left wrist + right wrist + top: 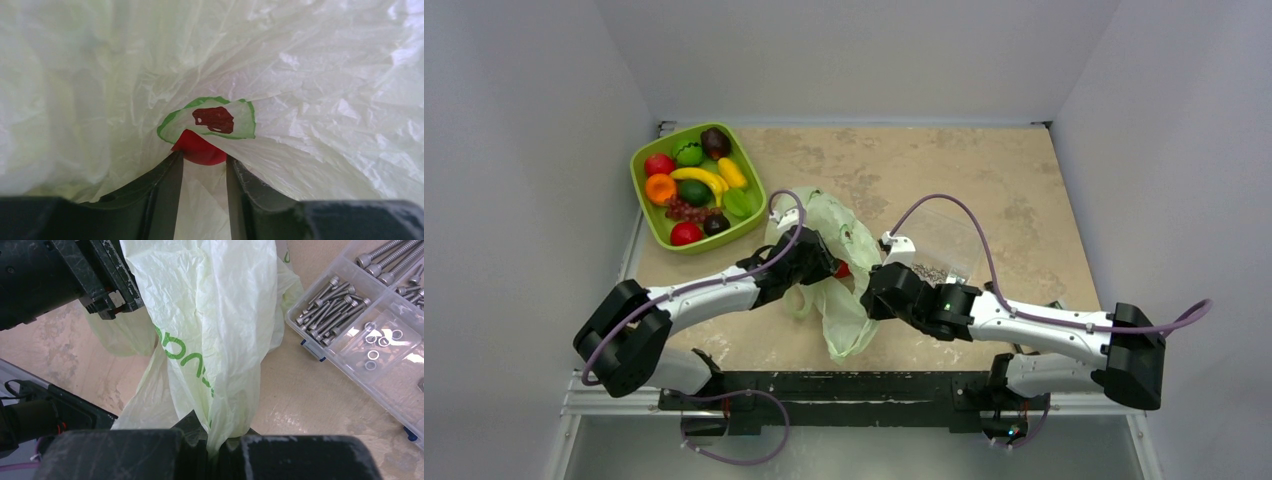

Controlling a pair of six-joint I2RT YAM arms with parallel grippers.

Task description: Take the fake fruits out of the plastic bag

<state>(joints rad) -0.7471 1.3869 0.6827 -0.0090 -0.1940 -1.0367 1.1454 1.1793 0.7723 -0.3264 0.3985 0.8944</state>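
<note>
Red fruit (199,149) at tips of open left pincer (202,159), inside plastic bag (310,75).

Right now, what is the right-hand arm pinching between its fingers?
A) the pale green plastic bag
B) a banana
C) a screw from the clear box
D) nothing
A: the right wrist view shows the right gripper shut on a bunched fold of the plastic bag, while the box of screws sits apart, untouched.

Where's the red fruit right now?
The red fruit sits centre of the left wrist view, at the tips of the open left gripper, under an avocado print on the plastic bag.
</note>
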